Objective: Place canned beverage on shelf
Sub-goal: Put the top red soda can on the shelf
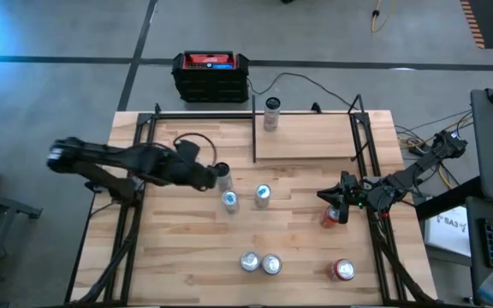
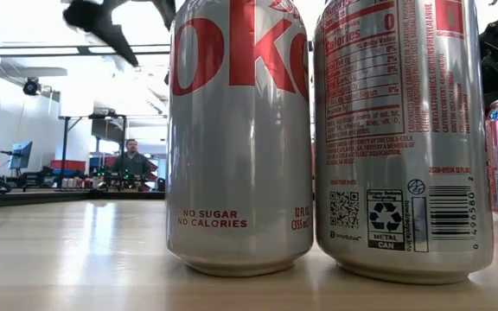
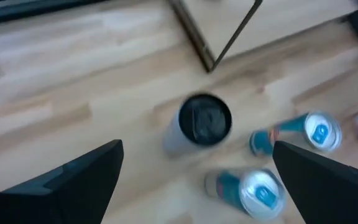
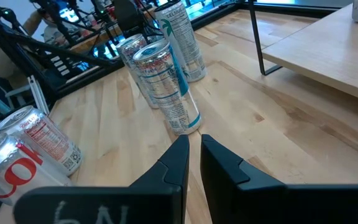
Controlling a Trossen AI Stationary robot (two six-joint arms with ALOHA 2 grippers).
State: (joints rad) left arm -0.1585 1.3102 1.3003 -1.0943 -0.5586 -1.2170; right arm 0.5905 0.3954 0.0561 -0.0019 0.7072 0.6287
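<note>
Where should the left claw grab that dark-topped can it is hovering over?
Around the round side wall, coming down from above. The dark-topped can stands upright, and the open left gripper is still above it; two blue-topped cans stand close, so a level approach looks crowded.

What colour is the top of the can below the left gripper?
Black, on a pale can; clearest in the left wrist view.
</note>
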